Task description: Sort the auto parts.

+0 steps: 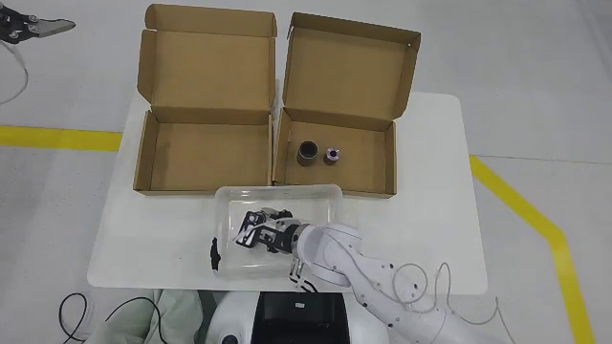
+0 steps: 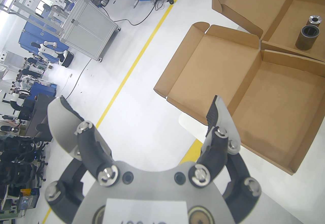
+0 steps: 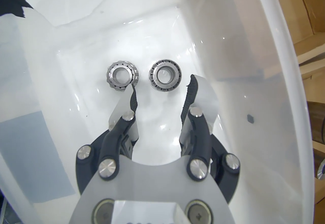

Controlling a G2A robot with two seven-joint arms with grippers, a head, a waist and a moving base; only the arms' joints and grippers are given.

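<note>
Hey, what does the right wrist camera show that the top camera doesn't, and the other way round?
Right wrist view: two ring bearings lie side by side, apart, on the floor of the clear bin, just ahead of the open right gripper. Top view: two open cardboard boxes side by side on the white table, with a dark sleeve and a smaller metal part in the right-hand one. Both: the clear bin with the right gripper inside it, and cardboard beside the bin.

Top cam: I look down on surface (image 1: 432,201). L wrist: far, oblique, shares boxes (image 1: 203,156). R wrist: close, inside bin (image 3: 279,70).
</note>
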